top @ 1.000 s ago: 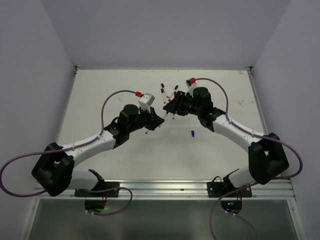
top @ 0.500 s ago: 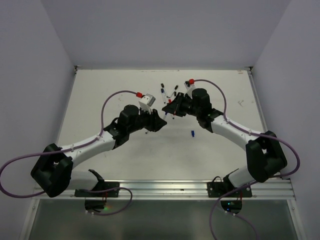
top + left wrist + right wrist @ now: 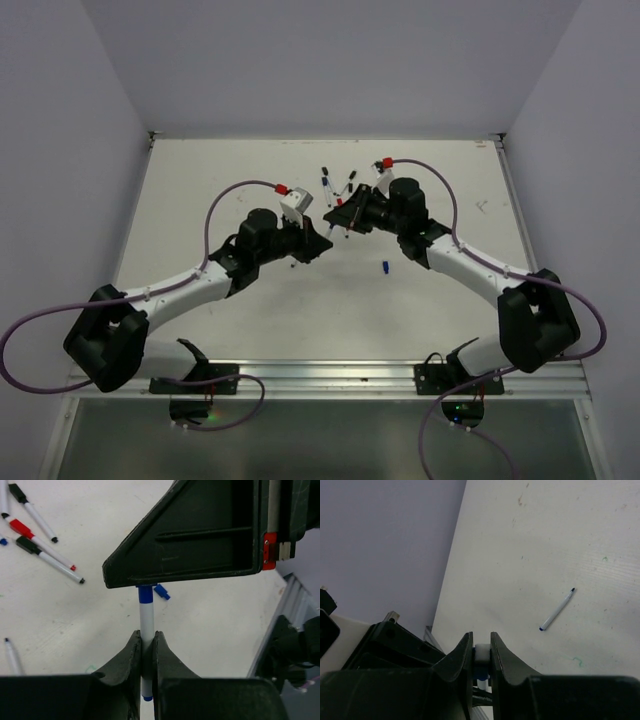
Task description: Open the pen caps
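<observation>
From above, the arms have hardly moved in the last second. The left fingers (image 3: 314, 243) have stayed closed. They now meet the right fingers (image 3: 340, 216) tip to tip over the middle of the surface (image 3: 220, 180). A loose blue cap (image 3: 385, 267) lies at 4 o'clock from that meeting point, and the capped pens (image 3: 328, 186) lie at 12 o'clock.

In the left wrist view, the left fingers (image 3: 132, 655) are pinching the white barrel of a blue pen (image 3: 147, 622). Its blue cap (image 3: 145, 594) points toward 12 o'clock and disappears under the right gripper's housing (image 3: 200, 535).

In the right wrist view, the right fingers (image 3: 462, 655) are closed on the same pen's other end. White (image 3: 481, 651) shows between them, with blue just below. An uncapped pen (image 3: 557, 609) lies at 2 o'clock.

With both ends now gripped, we judge the pen ready for the arms to pull apart and free the cap.
</observation>
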Tool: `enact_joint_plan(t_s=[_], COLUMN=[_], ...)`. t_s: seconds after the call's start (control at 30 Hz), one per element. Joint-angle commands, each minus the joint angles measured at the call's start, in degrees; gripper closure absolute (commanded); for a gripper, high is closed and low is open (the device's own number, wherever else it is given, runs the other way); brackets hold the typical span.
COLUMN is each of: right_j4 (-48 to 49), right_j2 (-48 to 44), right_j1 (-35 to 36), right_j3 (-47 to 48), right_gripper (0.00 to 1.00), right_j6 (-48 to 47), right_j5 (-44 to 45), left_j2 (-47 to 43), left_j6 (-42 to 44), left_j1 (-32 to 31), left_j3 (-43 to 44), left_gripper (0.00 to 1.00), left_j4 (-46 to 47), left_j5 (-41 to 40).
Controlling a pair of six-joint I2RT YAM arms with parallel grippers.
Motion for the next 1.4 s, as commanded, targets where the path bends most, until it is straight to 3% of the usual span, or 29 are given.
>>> enact_joint_plan(t_s=[0.0,0.13,0.2,0.3,0.33,0.43,0.5,0.6,0.63,0.67,0.7,0.73,0.77,0.8,0.83,0.87,1.03,1.13,1.23,1.37], right_j4=[4.13,5.52,9.38,32.96,48.62,70.65,76.45,75.94,71.67,68.24,63.76,51.54,43.41,34.89,19.58,13.51,-13.12,-21.07,-27.32,-30.67], right_j2=[-3.59,-5.61,-6.22,-5.88,-5.18,0.17,2.90,3.62,2.57,1.52,0.20,-2.07,-6.53,-9.28,-11.30,-13.93,-15.46,-14.93,-12.82,-11.94], right_j1=[0.08,-0.53,-1.32,-4.39,-5.71,-7.21,-7.30,-7.39,-7.56,-7.57,-7.57,-7.48,-7.39,-6.78,-6.43,-5.81,-4.49,-4.40,-4.40,-3.70], right_j3=[-0.22,-1.01,-3.11,-10.65,-12.68,-15.25,-14.11,-13.75,-13.67,-13.58,-13.67,-13.58,-12.88,-12.01,-10.95,-8.51,-1.90,1.52,4.60,6.02], right_gripper=[1.00,1.00,1.00,1.00,1.00,1.00,1.00,1.00,1.00,1.00,1.00,1.00,1.00,1.00,1.00,1.00,1.00,1.00,1.00,1.00], right_j6=[2.11,0.88,1.05,6.66,9.46,20.01,25.57,25.49,24.62,20.95,17.96,14.45,5.28,0.40,-3.91,-10.13,-17.66,-19.24,-19.51,-18.29], right_j5=[-3.10,-4.59,-7.04,-15.04,-17.41,-21.45,-21.82,-21.39,-21.12,-20.60,-19.20,-17.45,-15.43,-9.23,-5.69,-2.35,20.99,30.42,36.86,43.89], left_j2=[0.89,-0.07,-0.07,0.98,1.85,8.77,10.73,10.83,10.39,8.21,6.10,3.21,-2.82,-5.15,-6.39,-6.31,-8.16,-8.77,-8.43,-8.16], left_j6=[0.60,-4.48,-14.01,-25.03,-32.55,-50.34,-55.73,-55.13,-53.73,-50.93,-39.77,-31.83,-22.96,-7.21,-2.70,-0.22,1.30,2.00,2.97,3.76], left_j1=[0.04,2.15,4.42,5.49,5.58,5.58,5.49,4.26,4.26,4.26,4.35,4.35,3.57,2.52,0.94,-2.21,-4.43,-6.63,-7.07,-7.43], left_j3=[2.75,0.66,-1.72,-6.55,-7.69,-9.02,-8.15,-7.53,-7.44,-7.61,-7.88,-7.27,-5.61,-2.90,2.09,4.05,2.76,1.09,0.73,0.29], left_gripper=[1.00,1.00,1.00,1.00,1.00,1.00,1.00,1.00,1.00,1.00,1.00,1.00,1.00,1.00,1.00,1.00,1.00,1.00,1.00,1.00], left_j4=[3.77,12.62,27.26,52.14,57.77,89.08,91.84,91.49,89.74,80.94,72.24,48.83,34.41,20.17,2.80,-2.68,-11.68,-12.93,-14.85,-15.13], left_j5=[8.06,22.10,32.91,40.40,41.55,41.83,41.56,41.73,41.65,41.38,40.08,37.63,29.08,21.51,13.25,-0.84,-23.62,-36.09,-41.91,-43.35])
